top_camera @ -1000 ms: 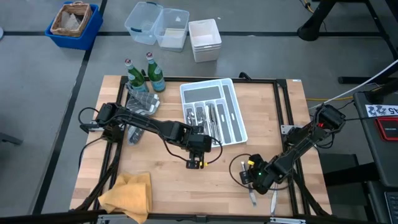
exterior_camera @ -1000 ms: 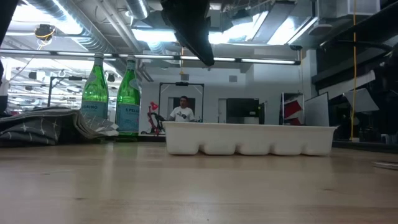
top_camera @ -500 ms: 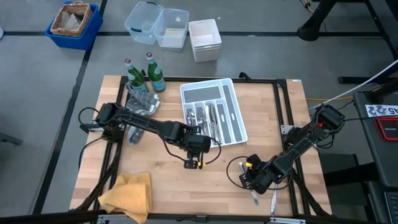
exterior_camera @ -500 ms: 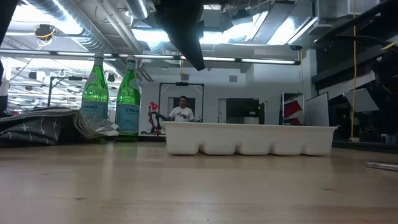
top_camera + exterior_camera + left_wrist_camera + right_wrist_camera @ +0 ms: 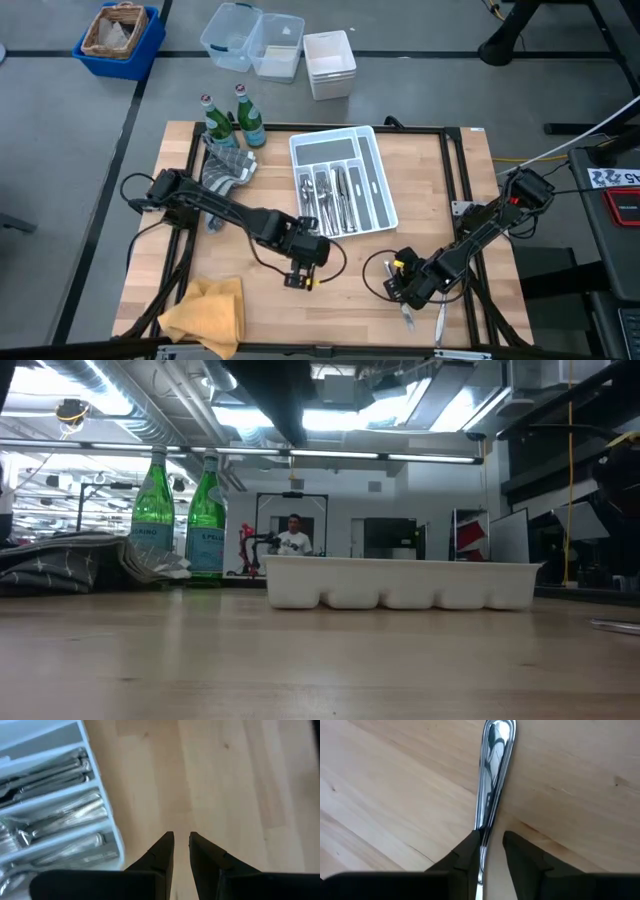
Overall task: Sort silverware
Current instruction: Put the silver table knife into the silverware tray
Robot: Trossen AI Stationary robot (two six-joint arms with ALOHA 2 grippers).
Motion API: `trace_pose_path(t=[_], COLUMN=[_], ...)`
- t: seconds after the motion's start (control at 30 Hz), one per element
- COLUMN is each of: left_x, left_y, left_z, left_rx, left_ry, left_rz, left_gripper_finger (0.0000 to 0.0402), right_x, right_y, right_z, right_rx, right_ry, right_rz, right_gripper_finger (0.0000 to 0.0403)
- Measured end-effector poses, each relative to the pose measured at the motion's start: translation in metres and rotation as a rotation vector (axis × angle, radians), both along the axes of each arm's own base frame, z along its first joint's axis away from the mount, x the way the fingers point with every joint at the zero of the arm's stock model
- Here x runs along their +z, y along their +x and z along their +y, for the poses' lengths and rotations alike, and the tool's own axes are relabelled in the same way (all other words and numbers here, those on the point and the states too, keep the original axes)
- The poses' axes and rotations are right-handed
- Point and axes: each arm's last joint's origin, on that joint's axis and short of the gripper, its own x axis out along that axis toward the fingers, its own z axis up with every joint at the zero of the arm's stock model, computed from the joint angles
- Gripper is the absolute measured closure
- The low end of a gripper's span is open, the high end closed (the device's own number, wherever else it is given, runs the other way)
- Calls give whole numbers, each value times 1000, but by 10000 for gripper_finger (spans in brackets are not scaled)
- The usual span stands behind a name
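most of the silverware [image 5: 330, 195] lies sorted in the tray [image 5: 372, 150], while one piece [image 5: 492, 765] rests on the bench [image 5: 250, 300] between the parted right claw [image 5: 492, 851], placed to grip it; the left claw [image 5: 181, 845] hovers empty, nearly closed, beside the tray.

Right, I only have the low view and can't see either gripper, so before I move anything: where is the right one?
Observer: The right gripper is low at the table's near right. A shiny silver utensil handle lies on the wood between its open fingers.
Operator: And the left?
Observer: The left gripper hovers over bare wood beside the white compartmented plastic tray, holding nothing.
Operator: Tray filled?
Observer: Several compartments hold sorted silverware.
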Motion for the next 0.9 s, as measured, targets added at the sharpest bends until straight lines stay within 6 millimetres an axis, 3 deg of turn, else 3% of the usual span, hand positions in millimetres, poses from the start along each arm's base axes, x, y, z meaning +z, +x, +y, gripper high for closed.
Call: trace_pose_path(t=[0.2,0.57,0.7,0.9], left_x=[26,74,71,44], left_y=[-21,-69,-97,-140], left_z=[-6,-4,4,23], left_rx=[19,87,149,243], left_ry=[8,149,128,13], left_rz=[-49,-181,-233,-333], left_gripper_finger=[353,353,353,353], right_x=[6,41,49,51], right_y=[2,7,11,15], right_z=[4,11,16,22], right_rx=[10,21,24,46], right_ry=[18,-38,-5,86], right_rz=[19,137,116,115], right_gripper_finger=[304,303,303,303])
